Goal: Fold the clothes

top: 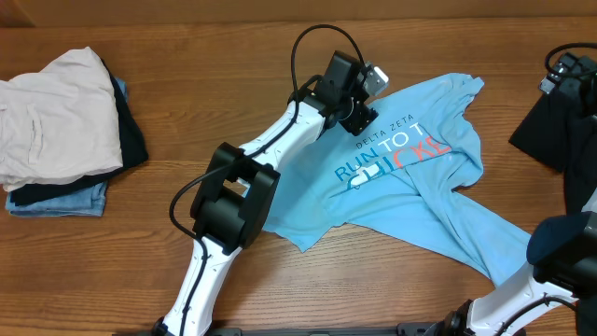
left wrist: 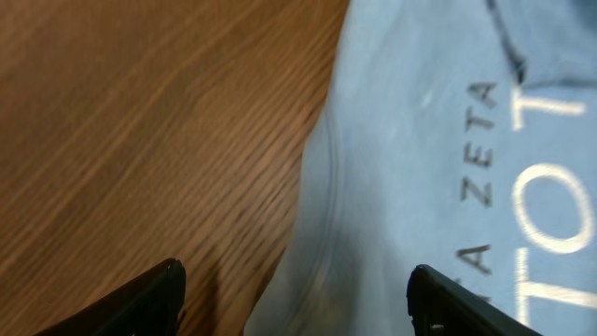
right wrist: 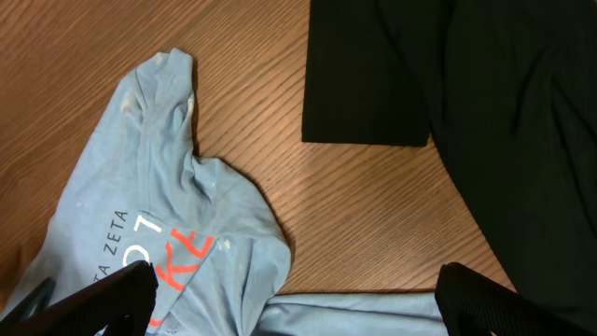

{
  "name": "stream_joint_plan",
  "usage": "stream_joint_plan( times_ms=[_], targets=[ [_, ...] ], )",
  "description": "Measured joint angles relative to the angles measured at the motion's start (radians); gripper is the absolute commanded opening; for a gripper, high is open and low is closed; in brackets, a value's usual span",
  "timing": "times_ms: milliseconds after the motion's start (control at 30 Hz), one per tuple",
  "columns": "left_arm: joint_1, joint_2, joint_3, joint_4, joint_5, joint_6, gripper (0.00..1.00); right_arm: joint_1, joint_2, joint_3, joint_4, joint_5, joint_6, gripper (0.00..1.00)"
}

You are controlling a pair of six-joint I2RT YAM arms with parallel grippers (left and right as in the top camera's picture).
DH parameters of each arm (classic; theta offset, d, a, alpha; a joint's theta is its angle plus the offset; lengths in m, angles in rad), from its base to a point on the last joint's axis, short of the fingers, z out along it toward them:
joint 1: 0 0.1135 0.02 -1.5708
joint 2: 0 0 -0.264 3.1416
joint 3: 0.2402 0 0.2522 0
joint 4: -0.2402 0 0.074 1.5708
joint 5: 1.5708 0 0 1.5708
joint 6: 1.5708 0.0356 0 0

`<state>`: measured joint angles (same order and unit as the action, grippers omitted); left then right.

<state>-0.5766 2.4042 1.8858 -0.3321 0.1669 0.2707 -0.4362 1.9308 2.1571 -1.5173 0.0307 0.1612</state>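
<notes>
The clothes, a sky-blue T-shirt (top: pixel 415 182) with white and red-orange lettering, lie crumpled right of the table's centre. My left gripper (top: pixel 362 110) is down at the shirt's upper left edge. In the left wrist view it (left wrist: pixel 297 280) stands open, one finger over bare wood, the other over the blue cloth (left wrist: pixel 448 140), with the hem between them. My right gripper (right wrist: pixel 297 289) is open and holds nothing. It hangs high over the right side of the table. Overhead, both arms show, the right one at the lower right.
A cream-beige garment (top: pixel 56 112) tops a pile with dark and denim pieces (top: pixel 56 198) at the far left. A black garment (top: pixel 560 131) lies at the right edge, also seen in the right wrist view (right wrist: pixel 448 75). Bare wood (right wrist: pixel 373 205) separates it from the shirt.
</notes>
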Motion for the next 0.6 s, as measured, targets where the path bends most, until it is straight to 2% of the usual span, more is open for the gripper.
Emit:
stream_joint_plan(
  times_ms=[67, 133, 233, 300, 500, 600],
  targets=[
    [0.0, 0.02, 0.0, -0.002, -0.032, 0.012, 0.79, 0.0, 0.0, 0.0, 0.0, 0.0, 0.0, 1.0],
    [0.001, 0.04, 0.0, -0.01, -0.06, 0.021, 0.7, 0.0, 0.0, 0.0, 0.0, -0.001, 0.0, 1.0],
    [0.001, 0.04, 0.006, -0.029, -0.066, 0.026, 0.38, 0.0, 0.0, 0.0, 0.0, 0.0, 0.0, 1.0],
    [0.001, 0.04, 0.009, -0.05, -0.065, 0.031, 0.23, 0.0, 0.0, 0.0, 0.0, 0.0, 0.0, 1.0],
    [0.05, 0.04, 0.02, -0.091, -0.094, 0.013, 0.18, 0.0, 0.0, 0.0, 0.0, 0.0, 0.0, 1.0],
    [0.105, 0.039, 0.03, -0.124, -0.135, -0.037, 0.22, 0.0, 0.0, 0.0, 0.0, 0.0, 0.0, 1.0]
  ],
)
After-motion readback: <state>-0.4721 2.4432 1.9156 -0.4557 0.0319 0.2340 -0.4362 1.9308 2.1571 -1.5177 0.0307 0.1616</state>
